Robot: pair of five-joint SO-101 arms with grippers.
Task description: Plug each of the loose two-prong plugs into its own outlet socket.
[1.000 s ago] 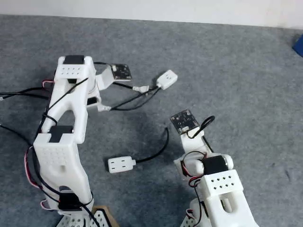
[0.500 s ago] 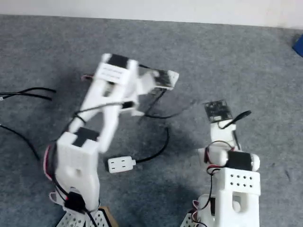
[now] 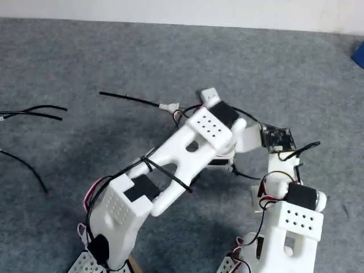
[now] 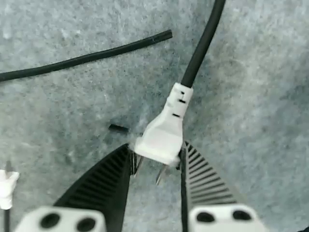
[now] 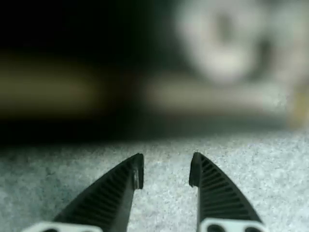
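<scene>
At 5 o'clock on the grey worktop (image 3: 85, 51), nearest the bases, the right arm (image 3: 290, 219) is sitting farther toward 3 o'clock than a second ago. The right gripper (image 5: 166, 171) is hanging low over the surface with its fingers spread and nothing between them. The left arm (image 3: 182, 151), which was standing along the 9 o'clock side a second ago, is now reaching diagonally across the middle toward 1 o'clock, lying over the spot where the three-hole socket strip was showing. The left gripper (image 4: 157, 151) is clamping a white two-prong plug (image 4: 163, 135) by its body, prongs pointing back toward the wrist, its black cord (image 4: 203, 46) running away from it. Just past that wrist, at 12 o'clock, a white outlet socket (image 3: 209, 94) is peeking out, roughly where it lay before. Beside it at 11 o'clock a second plug (image 3: 169, 106) is lying loose, its cable (image 3: 128, 98) trailing toward 9 o'clock.
</scene>
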